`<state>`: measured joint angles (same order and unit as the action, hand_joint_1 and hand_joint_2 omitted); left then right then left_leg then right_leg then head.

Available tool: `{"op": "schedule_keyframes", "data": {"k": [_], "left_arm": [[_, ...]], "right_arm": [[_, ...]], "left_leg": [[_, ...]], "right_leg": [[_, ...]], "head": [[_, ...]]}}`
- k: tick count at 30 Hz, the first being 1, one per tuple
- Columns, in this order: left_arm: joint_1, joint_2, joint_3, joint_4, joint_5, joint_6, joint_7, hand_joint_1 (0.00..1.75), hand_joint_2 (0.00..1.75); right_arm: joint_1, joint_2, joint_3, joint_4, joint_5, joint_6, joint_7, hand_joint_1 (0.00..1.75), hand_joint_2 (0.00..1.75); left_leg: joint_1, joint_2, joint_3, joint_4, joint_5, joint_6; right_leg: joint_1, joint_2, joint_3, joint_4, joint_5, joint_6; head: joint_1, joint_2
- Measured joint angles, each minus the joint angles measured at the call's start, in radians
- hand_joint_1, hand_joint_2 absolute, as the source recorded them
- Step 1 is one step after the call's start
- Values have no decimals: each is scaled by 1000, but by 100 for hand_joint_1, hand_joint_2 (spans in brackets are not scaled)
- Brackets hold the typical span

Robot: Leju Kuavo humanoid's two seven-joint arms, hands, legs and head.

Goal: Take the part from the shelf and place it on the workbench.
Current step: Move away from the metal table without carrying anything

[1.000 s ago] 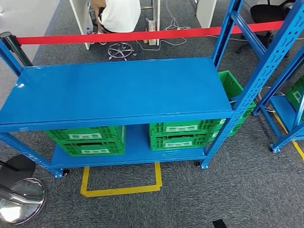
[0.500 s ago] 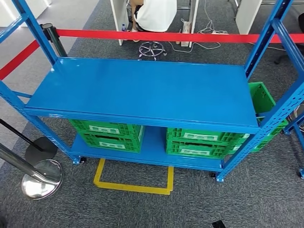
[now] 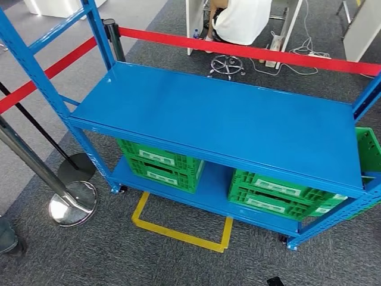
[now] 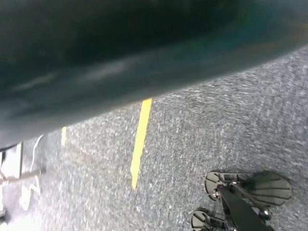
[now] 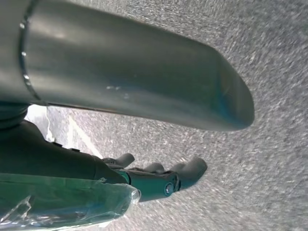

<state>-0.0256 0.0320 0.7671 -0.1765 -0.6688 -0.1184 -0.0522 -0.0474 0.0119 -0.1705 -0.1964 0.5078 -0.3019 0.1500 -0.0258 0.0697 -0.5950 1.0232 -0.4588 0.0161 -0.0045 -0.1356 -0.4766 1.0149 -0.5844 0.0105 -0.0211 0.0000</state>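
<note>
No part could be seen in your right hand (image 5: 145, 180), its fingers stretched out beside clear film, and you couldn't tell the left hand's state.

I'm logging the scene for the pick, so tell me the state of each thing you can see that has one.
blue rack: standing on the carpet.
green crates: stacked in twos on the rack's lower shelf.
red barrier tape: stretched taut behind the rack.
stanchion: standing on its base.
right hand: fingers stretched out, clear plastic wrap beside it; grip unclear.
</note>
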Motion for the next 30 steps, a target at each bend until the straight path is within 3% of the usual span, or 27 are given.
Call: {"op": "schedule_keyframes", "data": {"k": [1,3,4,6,7,8,10,12,14,17,23,27,30], "left_arm": [[3,0,0,0,0,0,0,0,0],[3,0,0,0,0,1,0,0,0],[1,0,0,0,0,3,0,0,0],[-2,-1,0,0,0,8,0,0,0],[-1,-2,0,0,-1,12,0,0,44],[0,-2,0,0,-1,15,0,0,87],[3,-3,0,0,-1,17,0,0,175],[2,-3,1,0,-1,17,5,0,87],[1,-1,4,0,1,11,16,0,0],[3,0,11,0,7,-8,22,0,0],[3,-3,16,0,11,-28,17,0,0],[4,-4,17,0,10,-29,17,0,0],[3,-5,17,0,10,-28,16,0,0]], "right_arm": [[-2,0,0,0,0,0,0,0,0],[-2,0,0,-1,-2,0,-3,0,0],[-1,0,0,-1,-5,0,-4,0,0],[1,-1,-1,-1,-14,0,-4,0,0],[2,-2,-2,-1,-19,-1,-2,0,0],[3,-2,-2,-1,-23,-1,0,0,0],[4,-2,-3,-1,-28,-3,5,0,87],[3,-2,-5,-1,-32,-5,9,0,87],[1,-1,-8,-1,-35,-5,9,0,0],[4,0,-9,-1,-40,-1,-20,0,0],[4,0,-29,-1,-82,-1,-85,0,0],[4,1,-52,-1,-111,-3,-100,0,0],[3,4,-68,-1,-122,-6,-105,0,0]], "left_leg": [[3,-13,5,-7,2,4],[11,-36,17,-20,7,13],[11,-47,19,-21,6,17],[13,-69,21,-20,3,21],[13,-78,23,-20,1,21],[14,-85,27,-20,-2,19],[16,-94,37,-18,-11,10],[14,-99,40,-10,-21,-2],[10,-101,37,-5,-25,3],[9,-101,39,-7,-22,26],[10,-101,42,-12,-24,25],[9,-101,42,-9,-29,24],[9,-96,53,-31,-19,23]], "right_leg": [[-1,7,3,7,-7,3],[-2,62,-23,75,-42,9],[-3,99,-58,140,-68,11],[-5,131,-142,266,-103,16],[-6,134,-170,291,-94,18],[-7,135,-179,276,-63,20],[-12,135,-146,155,29,23],[-14,139,-104,46,78,20],[-13,143,-91,20,79,13],[-12,143,-90,19,81,10],[-9,142,-88,19,76,0],[-11,142,-86,17,76,1],[-12,144,-84,12,77,8]], "head": [[2,0],[5,0],[8,0],[10,0],[10,0],[10,0],[10,0],[12,0],[12,0],[10,0],[11,0],[10,0],[11,0]]}}
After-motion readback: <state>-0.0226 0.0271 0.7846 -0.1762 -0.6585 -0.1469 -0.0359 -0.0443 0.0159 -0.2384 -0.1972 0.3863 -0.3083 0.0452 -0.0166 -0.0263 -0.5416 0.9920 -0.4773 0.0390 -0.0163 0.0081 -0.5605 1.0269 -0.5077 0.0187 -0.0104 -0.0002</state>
